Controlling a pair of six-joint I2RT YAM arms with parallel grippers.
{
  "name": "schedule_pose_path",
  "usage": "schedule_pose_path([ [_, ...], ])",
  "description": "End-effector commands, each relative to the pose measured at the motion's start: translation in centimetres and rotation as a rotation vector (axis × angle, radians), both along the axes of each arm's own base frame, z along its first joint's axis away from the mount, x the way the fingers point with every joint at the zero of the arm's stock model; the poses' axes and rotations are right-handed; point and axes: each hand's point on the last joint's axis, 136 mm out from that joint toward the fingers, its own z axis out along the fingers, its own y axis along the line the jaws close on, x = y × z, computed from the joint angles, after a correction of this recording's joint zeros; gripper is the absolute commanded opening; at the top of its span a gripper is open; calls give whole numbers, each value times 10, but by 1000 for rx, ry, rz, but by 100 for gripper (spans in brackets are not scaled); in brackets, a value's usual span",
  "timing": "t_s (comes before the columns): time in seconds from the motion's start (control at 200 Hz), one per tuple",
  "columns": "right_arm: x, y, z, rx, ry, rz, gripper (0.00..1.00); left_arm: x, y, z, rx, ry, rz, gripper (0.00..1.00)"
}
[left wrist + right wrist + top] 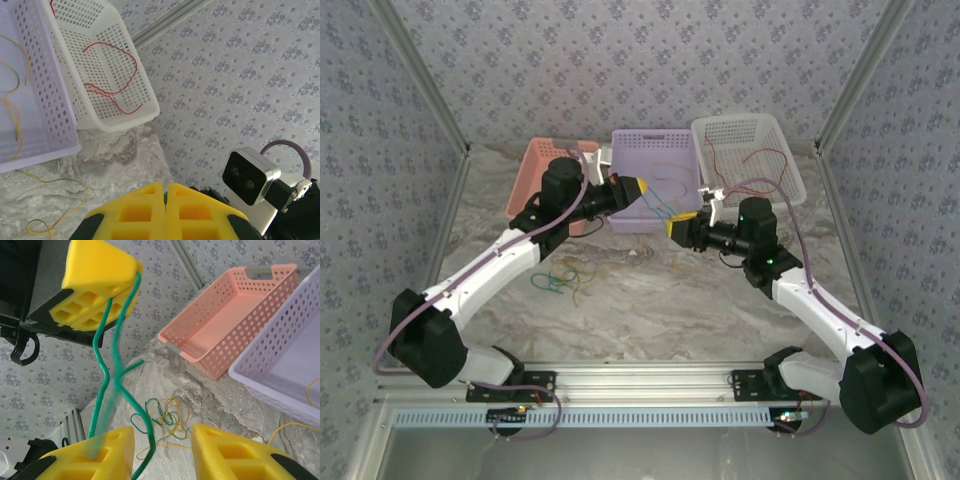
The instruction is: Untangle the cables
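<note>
Cables (565, 282) were limp and light. Near the lilac basket (280, 355) my left gripper (165, 200) clamped the green cable (116, 380). My right gripper (162, 440) stood apart, and I judged a pinch close below best.

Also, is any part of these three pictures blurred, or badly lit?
Right wrist view: the thin green cable looks smeared beside one yellow foam finger of the right gripper; the rest is sharp. Left wrist view: sharp and evenly lit, the thin red cable crisp in the white perforated plastic basket. Top external view: soft even light, no glare on the grey marbled table.
</note>
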Motion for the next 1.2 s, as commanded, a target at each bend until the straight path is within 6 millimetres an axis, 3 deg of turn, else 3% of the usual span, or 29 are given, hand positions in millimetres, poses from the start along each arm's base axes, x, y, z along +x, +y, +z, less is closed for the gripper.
schedule_pose_path([
  [0.0,7,4,26,43,-60,-16,36,-1,2,13,-56,-14,7,0],
  [0.09,8,5,34,64,-72,-24,30,1,2,11,-76,-6,17,0],
  [0.31,10,8,42,80,-74,-49,0,5,5,10,-127,9,53,0],
  [0.455,10,3,36,58,-56,-112,0,10,12,16,-171,0,108,0],
  [0.784,3,-11,5,107,77,-351,0,33,53,23,-429,-10,375,0],
  [0.964,4,-7,-10,48,141,-385,0,33,54,28,-496,-14,373,0],
  [1.194,13,-33,-37,166,355,-570,0,29,73,35,-557,-59,437,0],
])
